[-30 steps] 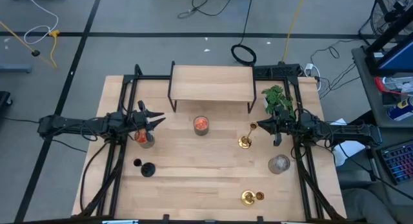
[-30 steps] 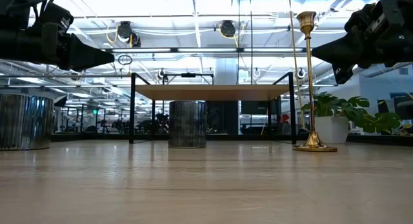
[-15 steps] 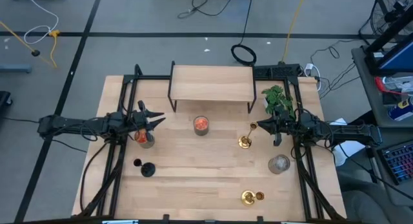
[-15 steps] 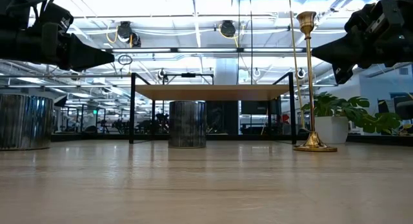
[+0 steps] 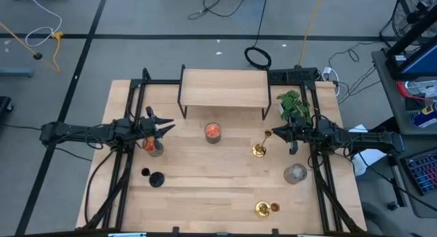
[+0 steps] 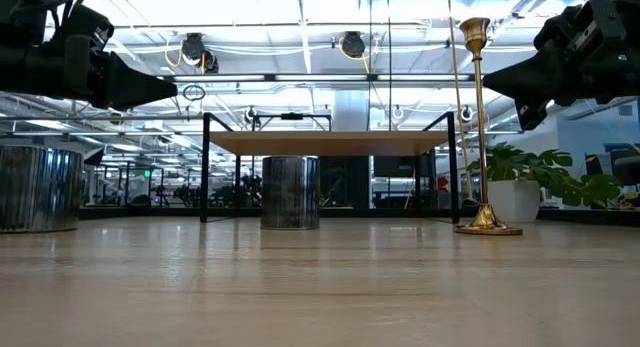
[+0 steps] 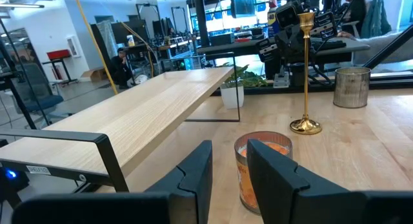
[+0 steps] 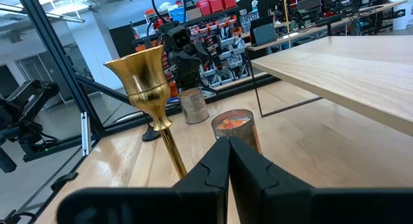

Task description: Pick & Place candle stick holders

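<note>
One gold candle stick holder stands upright on its round base right of the table's middle; it also shows in the low view, the left wrist view and the right wrist view. My right gripper is shut and hovers level beside its upper stem, a little apart from it. A second gold holder is near the front edge. The small black holder is at the front left. My left gripper is open and empty above the table's left side, pointing toward the right edge.
A glass jar with an orange candle stands at mid-table. Another such jar sits below my left gripper, a silver cup at the right. A wooden riser shelf and a potted plant stand at the back.
</note>
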